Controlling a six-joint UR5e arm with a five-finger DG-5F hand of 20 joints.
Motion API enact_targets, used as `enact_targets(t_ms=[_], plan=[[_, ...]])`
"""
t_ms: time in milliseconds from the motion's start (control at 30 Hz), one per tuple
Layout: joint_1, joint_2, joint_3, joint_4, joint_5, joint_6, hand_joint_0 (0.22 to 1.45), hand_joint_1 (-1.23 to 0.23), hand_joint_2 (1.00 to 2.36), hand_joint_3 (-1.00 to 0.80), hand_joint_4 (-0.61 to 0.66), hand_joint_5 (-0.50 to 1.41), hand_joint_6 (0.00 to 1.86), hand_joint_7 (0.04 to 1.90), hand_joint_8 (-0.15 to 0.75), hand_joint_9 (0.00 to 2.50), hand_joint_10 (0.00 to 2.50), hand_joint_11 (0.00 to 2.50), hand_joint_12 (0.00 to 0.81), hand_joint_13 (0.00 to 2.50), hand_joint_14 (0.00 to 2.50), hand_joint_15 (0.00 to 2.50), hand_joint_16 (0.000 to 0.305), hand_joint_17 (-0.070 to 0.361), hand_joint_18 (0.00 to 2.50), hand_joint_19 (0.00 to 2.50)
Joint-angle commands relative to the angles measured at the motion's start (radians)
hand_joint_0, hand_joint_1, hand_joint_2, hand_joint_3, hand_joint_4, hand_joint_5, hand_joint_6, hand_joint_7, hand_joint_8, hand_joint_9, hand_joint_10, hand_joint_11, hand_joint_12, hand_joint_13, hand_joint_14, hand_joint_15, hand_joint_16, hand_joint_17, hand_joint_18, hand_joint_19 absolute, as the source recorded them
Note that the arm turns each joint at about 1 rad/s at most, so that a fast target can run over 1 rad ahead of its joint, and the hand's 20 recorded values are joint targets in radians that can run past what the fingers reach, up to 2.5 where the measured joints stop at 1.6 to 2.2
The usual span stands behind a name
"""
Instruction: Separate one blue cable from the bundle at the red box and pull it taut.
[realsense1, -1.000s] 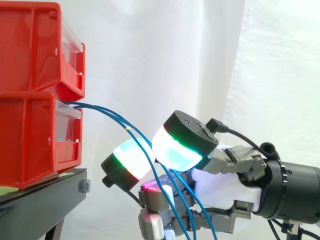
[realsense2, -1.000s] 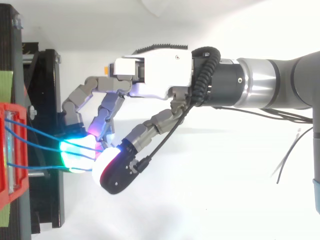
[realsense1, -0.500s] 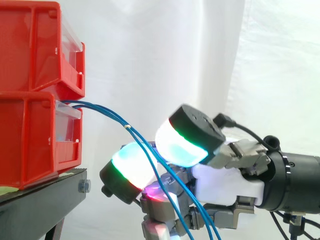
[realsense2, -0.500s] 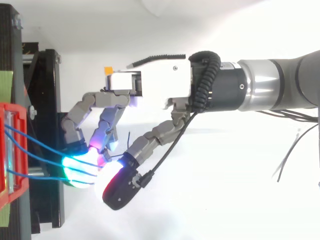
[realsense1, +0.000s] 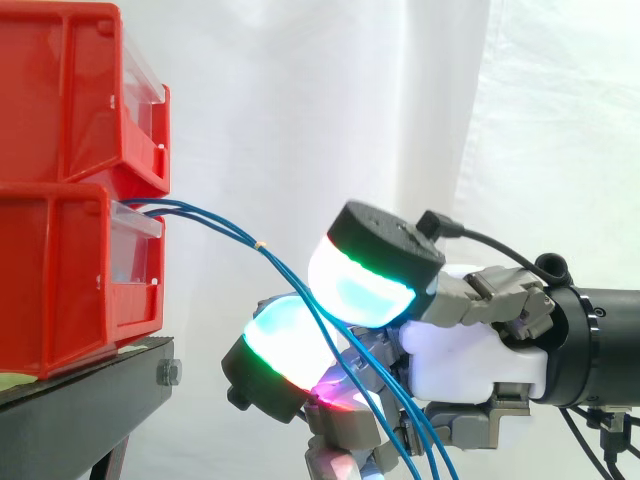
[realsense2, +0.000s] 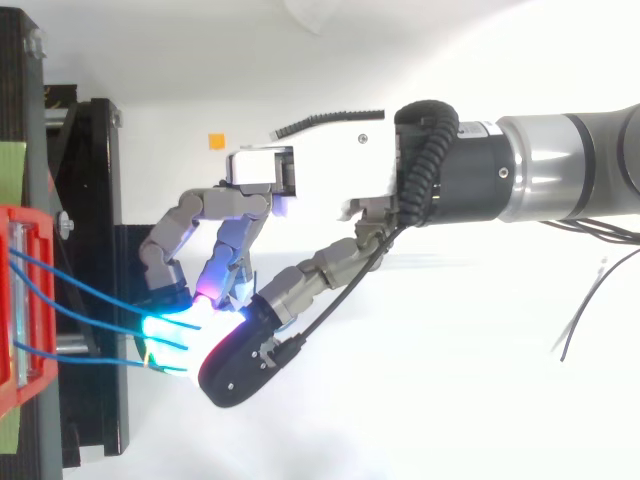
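blue cables (realsense1: 240, 233) from the red bin (realsense1: 70, 270) run between the hand's (realsense2: 320, 175) curled fingers, seemingly pinched.

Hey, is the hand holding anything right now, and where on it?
Yes: the hand pinches the blue cables between its glowing pads, partway along, out from the red box. How many, I cannot tell.

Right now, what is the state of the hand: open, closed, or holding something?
Hand: closed, its thumb and fingers pinching the blue cables.
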Motion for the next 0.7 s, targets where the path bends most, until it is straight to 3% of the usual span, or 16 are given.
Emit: enact_targets(t_ms=[0,100,300,400,500,667], plan=[[0.001,0.0,0.002,-0.002,0.016,0.009,0.67,-0.82,1.01,-0.31,0.07,-0.16,0.92,1.0,0.297,1.0,0.02,1.06,0.367,0.96,0.03,0.74,0.049,0.111,0.84,0.9],[0.001,0.008,0.017,-0.007,0.027,0.021,0.71,-0.88,1.01,-0.31,0.05,-0.16,0.93,1.04,0.293,1.0,0.02,1.05,0.369,0.97,0.03,0.75,0.049,0.11,0.85,0.9],[0.001,0.019,0.034,-0.058,0.025,0.037,0.8,-0.94,1.0,-0.5,0.01,-0.16,0.95,1.02,0.296,1.02,0.02,1.07,0.362,1.0,0.03,0.75,0.048,0.109,0.89,0.87],[0.003,0.022,0.034,-0.082,0.027,0.058,0.74,-0.99,1.0,-0.5,0.04,-0.15,0.95,1.04,0.283,1.06,0.02,1.11,0.356,1.0,0.03,0.77,0.048,0.108,0.9,0.88],[0.004,0.02,0.034,-0.091,0.027,0.067,0.57,-1.04,1.0,-0.5,0.06,-0.12,0.93,1.09,0.289,1.11,0.02,1.12,0.358,1.01,0.03,0.78,0.048,0.108,0.91,0.91],[0.004,0.022,0.036,-0.098,0.034,0.084,0.48,-0.94,1.0,-0.5,0.08,-0.11,0.9,1.04,0.316,1.19,0.02,1.1,0.386,1.07,0.03,0.77,0.053,0.118,0.98,0.9]])
